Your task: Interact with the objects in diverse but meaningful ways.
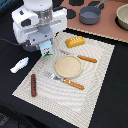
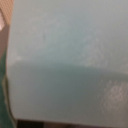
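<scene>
White-blue-green carton (image 1: 46, 48) is held above the placemat's (image 1: 95, 75) ten o'clock corner, in the robot's gripper (image 1: 44, 45). Its pale surface fills the wrist view (image 2: 65, 55). Whether the fingers are open or closed cannot be told. Brown sausage (image 1: 33, 84) lies at eight o'clock.

- The placemat (image 1: 95, 75) looks like woven cloth, matt, with a fine wavy pattern.
- On the placemat, the round plate (image 1: 68, 66) looks matt tan, like wood or plastic.
- Beside the plate, the fork (image 1: 52, 76) has a shiny metal-looking head and an orange plastic-looking handle.
- The bread loaf (image 1: 76, 41) is glossy golden plastic.
- The sausage (image 1: 33, 84) is smooth brown plastic.
- The pot (image 1: 90, 14) beyond the placemat looks matt grey.
- The carton (image 2: 65, 60) shows a smooth, pale, faintly sheened face.
</scene>
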